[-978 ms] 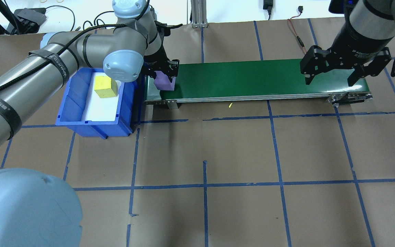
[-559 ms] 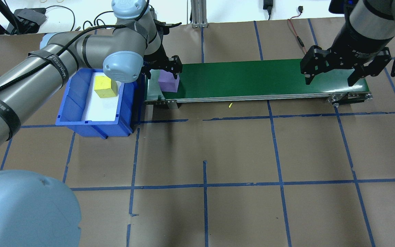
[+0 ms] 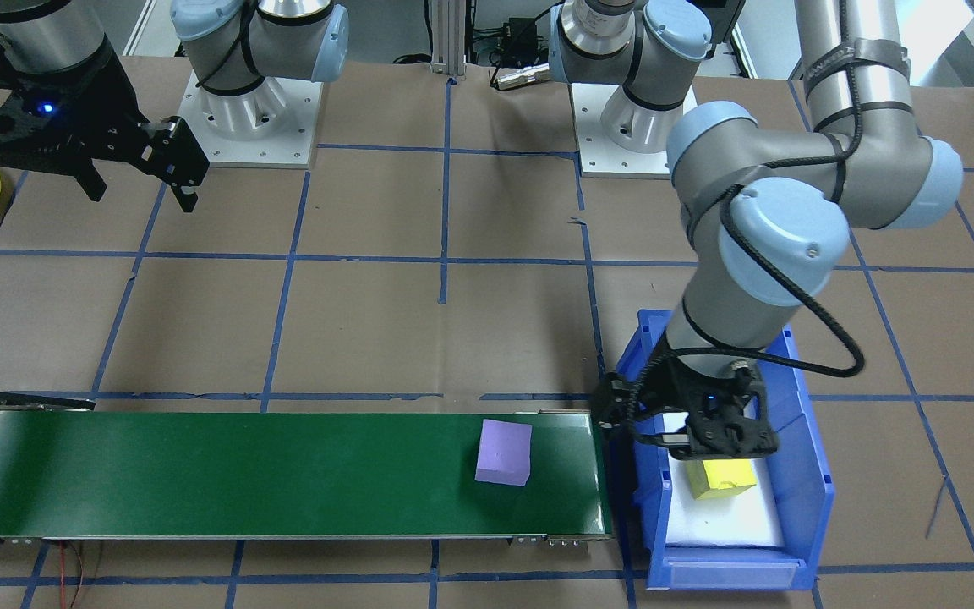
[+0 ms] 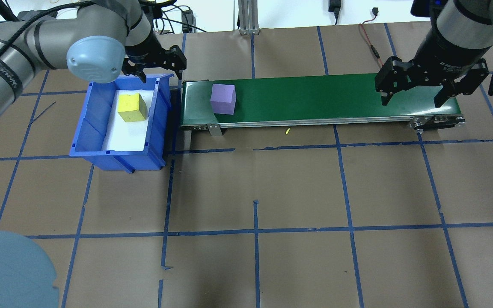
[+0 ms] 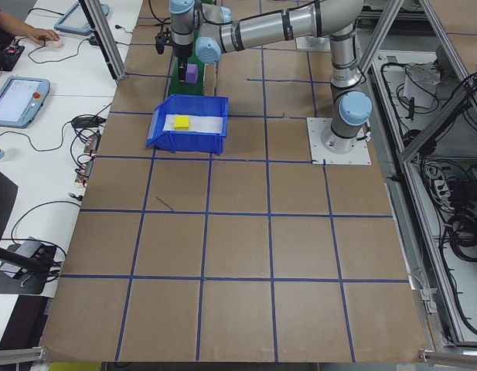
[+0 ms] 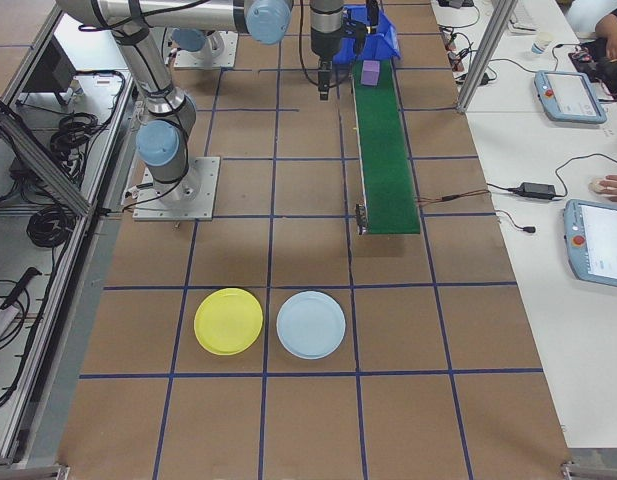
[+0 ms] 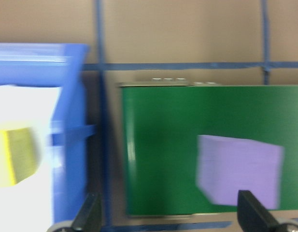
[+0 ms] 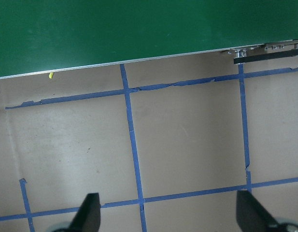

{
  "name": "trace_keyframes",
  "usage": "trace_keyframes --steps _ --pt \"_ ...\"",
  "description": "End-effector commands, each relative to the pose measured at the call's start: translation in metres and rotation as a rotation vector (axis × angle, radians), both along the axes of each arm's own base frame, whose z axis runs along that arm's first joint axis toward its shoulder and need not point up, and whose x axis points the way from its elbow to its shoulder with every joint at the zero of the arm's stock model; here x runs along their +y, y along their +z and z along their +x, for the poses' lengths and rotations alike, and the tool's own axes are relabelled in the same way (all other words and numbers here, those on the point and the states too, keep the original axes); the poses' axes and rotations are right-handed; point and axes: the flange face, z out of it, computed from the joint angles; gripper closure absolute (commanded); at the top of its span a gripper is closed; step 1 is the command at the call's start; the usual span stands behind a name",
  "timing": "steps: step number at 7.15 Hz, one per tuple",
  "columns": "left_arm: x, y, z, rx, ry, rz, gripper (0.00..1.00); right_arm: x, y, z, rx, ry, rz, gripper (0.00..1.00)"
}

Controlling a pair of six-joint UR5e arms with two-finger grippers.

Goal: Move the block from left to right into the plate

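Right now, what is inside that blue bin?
The blue bin holds one yellow cube on a white liner. The left pincer covers part of it in the front view.

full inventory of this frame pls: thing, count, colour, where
purple foam cube: 1, purple, on the green belt near its bin end, free of both hands
yellow foam cube: 1, yellow, on the white liner inside the blue bin
blue plastic bin: 1, blue, just off the conveyor's end on the robot's left
green conveyor belt: 1, dark green, across the far side of the table
round yellow plastic plate: 1, bright yellow, on the table past the conveyor's right end
round pale-blue plate: 1, pale blue, beside the yellow plate
tablets: several, blue-edged, on the side desks
left hand: 1, black, open, above the bin's far edge
right hand: 1, black, open, above bare table on the robot's side of the belt
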Motion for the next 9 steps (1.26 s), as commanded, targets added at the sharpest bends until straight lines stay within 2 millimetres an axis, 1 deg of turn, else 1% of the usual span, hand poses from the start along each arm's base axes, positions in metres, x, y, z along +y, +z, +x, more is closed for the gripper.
trace_keyframes --steps 1,3,4,5,6,7,8,9 --pt "-0.017 -0.039 0.09 0.007 0.102 0.067 0.0 0.0 0.0 0.0 0.0 -0.001 0.001 0.0" --pt "-0.018 -0.069 0.094 0.008 0.068 0.11 0.0 0.0 -0.001 -0.001 0.0 -0.002 0.001 0.0" --pt "-0.021 -0.09 0.095 0.01 0.077 0.11 0.01 0.0 -0.001 0.0 0.0 -0.001 0.001 0.0" --pt "-0.026 -0.102 0.096 0.006 0.071 0.092 0.02 0.0 0.0 0.0 0.0 -0.001 0.001 0.0" --pt "-0.031 -0.12 0.097 0.006 0.069 0.095 0.03 0.0 -0.001 0.0 0.0 -0.001 0.0 0.0" --pt "-0.029 -0.128 0.097 -0.001 0.067 0.11 0.2 0.0 -0.001 -0.001 0.0 -0.002 0.003 0.0" --pt "-0.027 -0.132 0.101 -0.039 0.05 0.123 0.41 0.0 -0.001 0.0 0.0 -0.001 0.003 0.0" --pt "-0.027 -0.124 0.101 -0.044 0.014 0.112 0.65 0.0 -0.001 -0.001 0.0 -0.001 0.003 0.0"
